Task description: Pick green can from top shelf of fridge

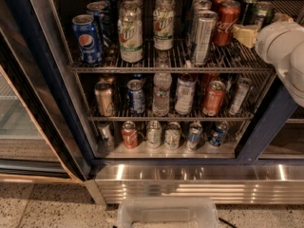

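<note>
The green can (262, 14) stands on the top shelf (166, 69) of the fridge (263, 127), just right of the red cola can (226, 23) and a little farther back. The gripper (248, 34) hangs right of the red cola can and in front of the green one, close to both. It is partly open; we cannot tell whether it is touching anything.

We judge the green can to be a thin-walled metal cylinder: stiff enough if full, fairly light, easy to dent under a hard squeeze. Coming out of a cooler, it may be cold and slick. We would take it across the round body at about mid-height, squarely on opposite sides, since the lid rim gives little purchase. It is crowded. The red cola can sits beside it, and another dark can (247, 4) stands behind the green can, so a wide approach could knock a neighbour.

Only the silver lid and upper body of the green can show. Its lower part is covered by the gripper. Its markings are too faint to read. The white arm (285, 46), right of the red cola can, is cut off by the picture edge, and the rows behind the red cola can fade into shadow.
</note>
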Controlling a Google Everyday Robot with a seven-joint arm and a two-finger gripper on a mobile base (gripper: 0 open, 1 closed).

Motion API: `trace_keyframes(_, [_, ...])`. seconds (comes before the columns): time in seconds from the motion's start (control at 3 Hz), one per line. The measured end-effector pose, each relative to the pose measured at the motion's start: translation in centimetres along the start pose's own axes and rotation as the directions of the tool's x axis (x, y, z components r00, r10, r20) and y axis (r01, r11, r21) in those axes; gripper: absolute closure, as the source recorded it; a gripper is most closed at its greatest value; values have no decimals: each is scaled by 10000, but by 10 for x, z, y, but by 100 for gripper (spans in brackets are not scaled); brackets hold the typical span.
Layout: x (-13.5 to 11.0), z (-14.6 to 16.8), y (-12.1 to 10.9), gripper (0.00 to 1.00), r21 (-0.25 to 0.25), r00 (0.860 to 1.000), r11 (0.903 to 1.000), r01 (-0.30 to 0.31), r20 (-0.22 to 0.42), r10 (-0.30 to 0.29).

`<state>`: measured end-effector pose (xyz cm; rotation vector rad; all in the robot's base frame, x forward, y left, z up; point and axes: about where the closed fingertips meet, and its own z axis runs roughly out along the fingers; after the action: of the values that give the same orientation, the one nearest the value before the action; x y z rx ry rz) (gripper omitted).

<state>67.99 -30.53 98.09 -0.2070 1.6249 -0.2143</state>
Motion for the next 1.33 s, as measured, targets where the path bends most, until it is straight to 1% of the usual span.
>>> trace_keyframes(0.33, [1,9,-8,33,265,10000,9996,27,30,-27])
trace_keyframes(0.67, [1,13,-16,31,475,10000,9989,35,55,-38])
trace_keyframes(1.0, [2,18,-26,31,802,10000,9968,46,44,-49])
trace_keyframes(1.33, [2,18,-24,31,805,10000,9967,47,42,-50])
